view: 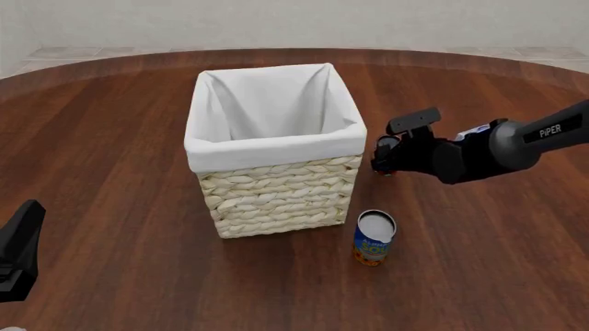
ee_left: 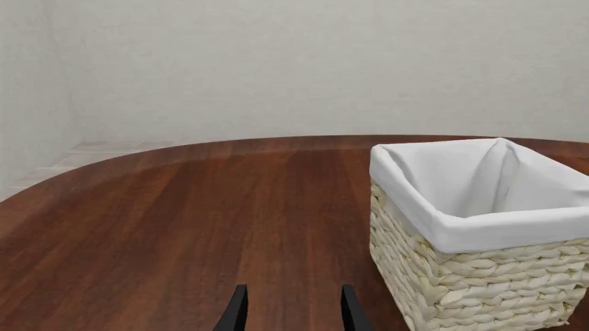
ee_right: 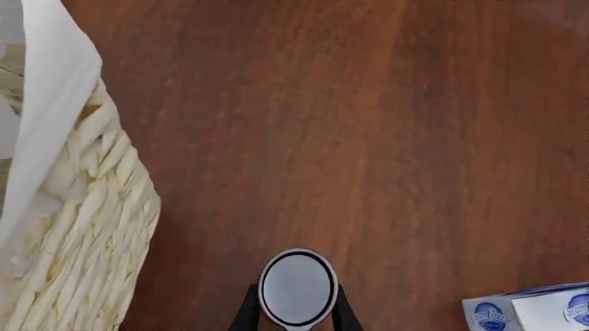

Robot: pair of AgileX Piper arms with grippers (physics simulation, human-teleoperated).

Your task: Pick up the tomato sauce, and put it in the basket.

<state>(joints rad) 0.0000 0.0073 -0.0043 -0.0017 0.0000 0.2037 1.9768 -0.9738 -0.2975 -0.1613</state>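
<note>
My right gripper (ee_right: 296, 316) is shut on the tomato sauce (ee_right: 296, 286). In the right wrist view only the can's silver-grey top shows between the fingers. In the front view the right gripper (view: 385, 160) is low at the table just right of the basket (view: 276, 194) and mostly hides the can. The basket is pale wicker with a white cloth lining, and it also shows in the left wrist view (ee_left: 478, 283) and the right wrist view (ee_right: 83, 227). My left gripper (ee_left: 292, 314) is open and empty, low at the near left, well away from the basket.
A larger blue-and-orange can (view: 374, 238) with a dark grey top stands upright in front of the basket's right corner. A blue-and-white box (ee_right: 529, 312) lies on the table by the right arm. The dark wooden table (view: 110, 138) curves away at the back.
</note>
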